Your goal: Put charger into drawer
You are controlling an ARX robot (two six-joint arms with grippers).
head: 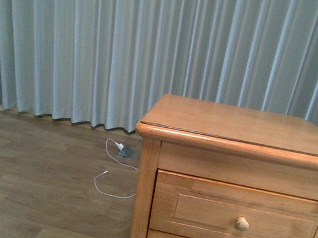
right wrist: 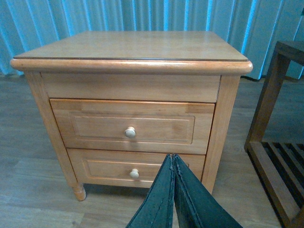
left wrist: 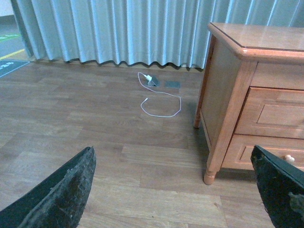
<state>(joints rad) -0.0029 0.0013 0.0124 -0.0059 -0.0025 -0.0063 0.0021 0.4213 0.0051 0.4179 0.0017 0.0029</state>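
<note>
Presently the drawer (right wrist: 132, 127) sits shut in the nightstand (head: 246, 128), its round knob (right wrist: 130, 132) facing outward; a shallower lower drawer (right wrist: 135, 169) beneath it is shut as well. The nightstand top is bare wood. The charger appears in two views. On the floor (left wrist: 71, 118) beside the nightstand, near the curtain (head: 128, 43), lie the charger's white plug (head: 120, 147) and its thin white cable (left wrist: 161, 107), well apart from both arms. A dark wooden rack (right wrist: 280, 142) stands just beside the nightstand. The left gripper (left wrist: 175, 190) has its jaws spread wide, holding nothing. The right gripper (right wrist: 173, 161) has its jaws pressed together, empty, in front of the lower drawer.
</note>
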